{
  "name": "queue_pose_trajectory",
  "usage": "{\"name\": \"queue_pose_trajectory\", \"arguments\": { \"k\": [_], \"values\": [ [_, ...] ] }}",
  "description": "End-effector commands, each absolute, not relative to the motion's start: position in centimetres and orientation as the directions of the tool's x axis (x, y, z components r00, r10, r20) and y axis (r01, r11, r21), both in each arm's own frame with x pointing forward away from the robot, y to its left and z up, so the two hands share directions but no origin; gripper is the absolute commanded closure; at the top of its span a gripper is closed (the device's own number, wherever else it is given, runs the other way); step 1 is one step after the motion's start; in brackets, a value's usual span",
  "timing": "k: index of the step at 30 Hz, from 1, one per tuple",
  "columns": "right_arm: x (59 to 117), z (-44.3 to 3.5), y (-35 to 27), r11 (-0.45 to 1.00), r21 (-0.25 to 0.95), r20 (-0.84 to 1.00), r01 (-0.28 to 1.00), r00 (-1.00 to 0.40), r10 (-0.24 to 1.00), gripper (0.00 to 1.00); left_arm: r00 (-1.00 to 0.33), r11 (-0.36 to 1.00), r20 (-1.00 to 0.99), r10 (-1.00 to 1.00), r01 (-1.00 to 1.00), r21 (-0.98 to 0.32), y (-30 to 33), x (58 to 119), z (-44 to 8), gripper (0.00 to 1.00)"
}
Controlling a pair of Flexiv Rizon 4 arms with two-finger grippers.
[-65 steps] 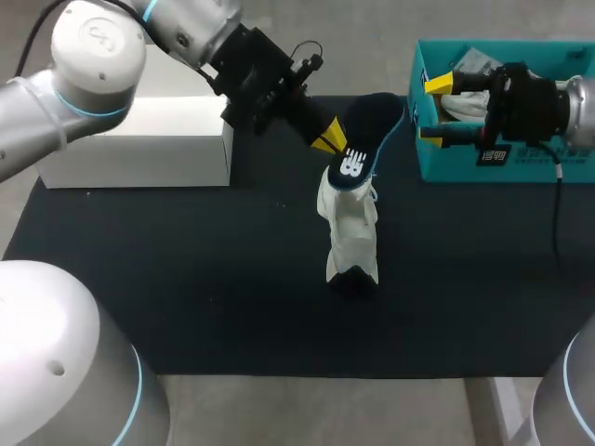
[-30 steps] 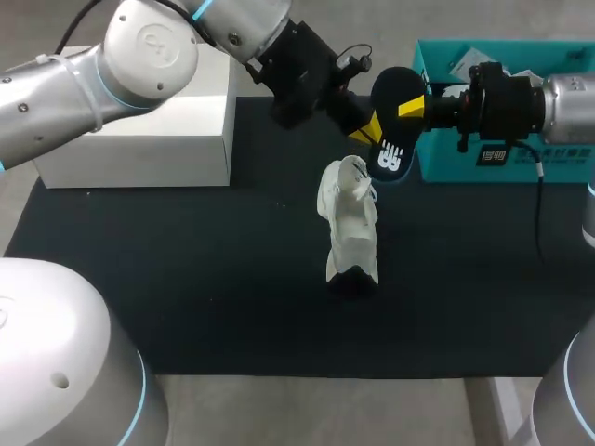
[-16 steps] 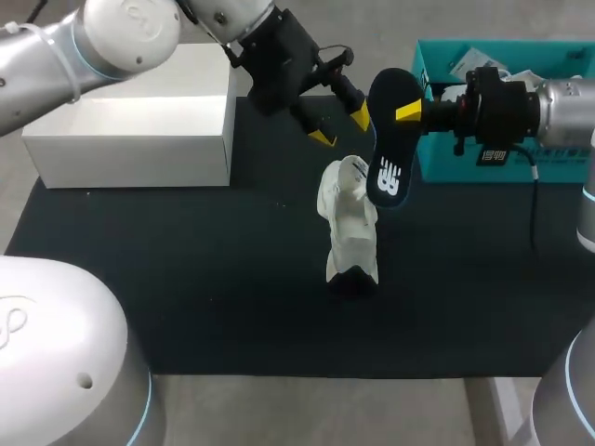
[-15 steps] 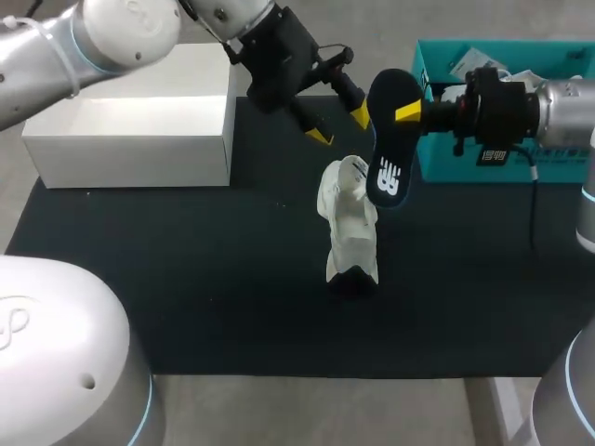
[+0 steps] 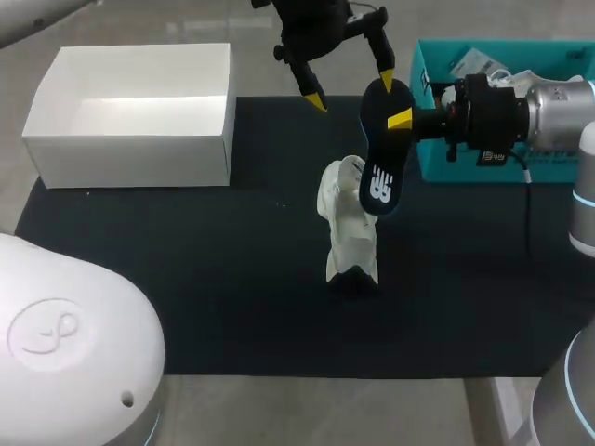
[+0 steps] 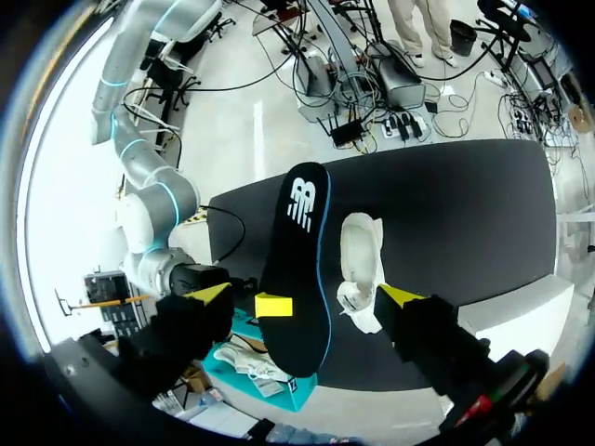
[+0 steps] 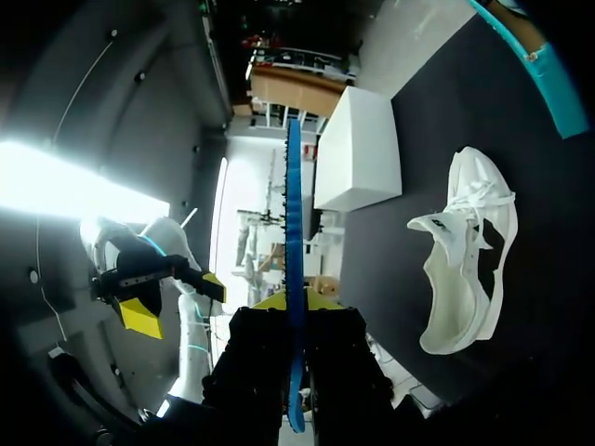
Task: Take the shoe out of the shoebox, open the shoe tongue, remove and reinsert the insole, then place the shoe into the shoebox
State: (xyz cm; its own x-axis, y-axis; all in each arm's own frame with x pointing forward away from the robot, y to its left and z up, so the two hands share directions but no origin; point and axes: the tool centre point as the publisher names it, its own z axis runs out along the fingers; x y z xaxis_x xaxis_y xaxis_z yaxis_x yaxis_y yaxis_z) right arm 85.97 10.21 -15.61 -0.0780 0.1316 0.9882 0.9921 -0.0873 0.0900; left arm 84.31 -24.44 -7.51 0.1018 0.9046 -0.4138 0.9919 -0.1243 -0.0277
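Left tool (image 5: 350,90) had pulled back from the insole (image 5: 376,172) toward the far edge of the desk (image 5: 186,279), fingers spread wide and holding nothing; the insole had passed to the right tool (image 5: 398,119). Head view: right tool was clamped on the insole's upper end, which hung sole-print outward just over the white shoe (image 5: 351,237) standing on the dark mat, the teal box (image 5: 437,163) close behind. Left wrist view: insole and shoe lay ahead of the open fingers, touching neither. Right wrist view: insole sat edge-on between the pinching fingers, and the shoe's tongue looked lifted. Judged: shoe out, insole removed; reinsertion and boxing were not yet done.
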Motion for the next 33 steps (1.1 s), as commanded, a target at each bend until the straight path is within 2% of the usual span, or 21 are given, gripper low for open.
{"name": "queue_pose_trajectory", "arguments": {
  "k": [1,10,33],
  "values": [
    [85.9,-15.7,10.6,-0.094,0.088,0.987,0.992,-0.074,0.144,1.0,0.121,-0.122,-0.2,0.972,0.992,0.011,-25.4,84.8,-6.7,0.0],
    [86.1,-16.1,11.1,-0.081,0.072,0.984,0.994,-0.057,0.169,1.0,0.111,-0.103,-0.192,0.975,0.993,0.05,-26.8,86.5,-5.3,0.0],
    [85.5,-16.2,11.0,-0.079,0.064,0.984,0.995,-0.05,0.169,1.0,0.118,-0.113,-0.197,0.973,0.993,0.037,-27.1,86.1,-5.1,0.0]
  ]
}}
